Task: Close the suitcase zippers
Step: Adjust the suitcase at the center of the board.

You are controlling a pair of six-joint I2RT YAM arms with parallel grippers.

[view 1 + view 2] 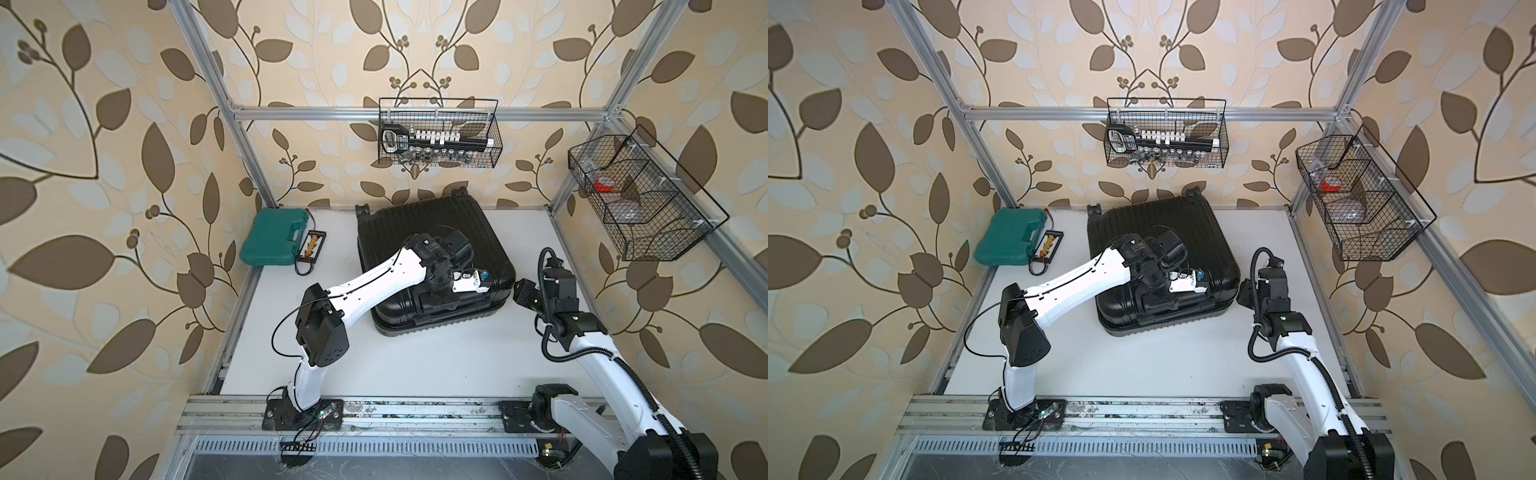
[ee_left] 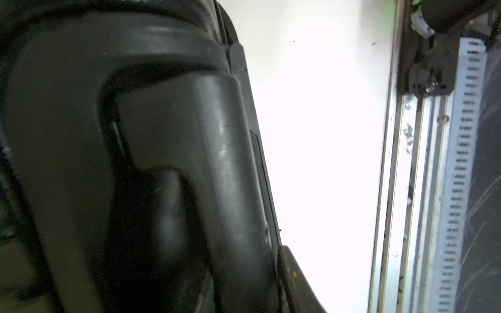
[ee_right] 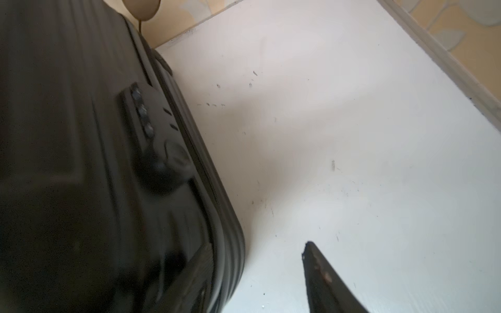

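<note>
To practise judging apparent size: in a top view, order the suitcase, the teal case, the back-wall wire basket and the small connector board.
1. suitcase
2. wire basket, though it hangs higher, probably nearer the camera
3. teal case
4. connector board

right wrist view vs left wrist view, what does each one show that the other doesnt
Only the right wrist view shows a combination lock on the shell and a strip of leaf-patterned wallpaper behind the table.

Only the left wrist view shows a carry handle, the aluminium rail at the table's front edge and a slotted cable duct beside it.

Both show the black suitcase lying on the white table, seen close up, with dark gripper fingers poking in at the frame edge.
</note>
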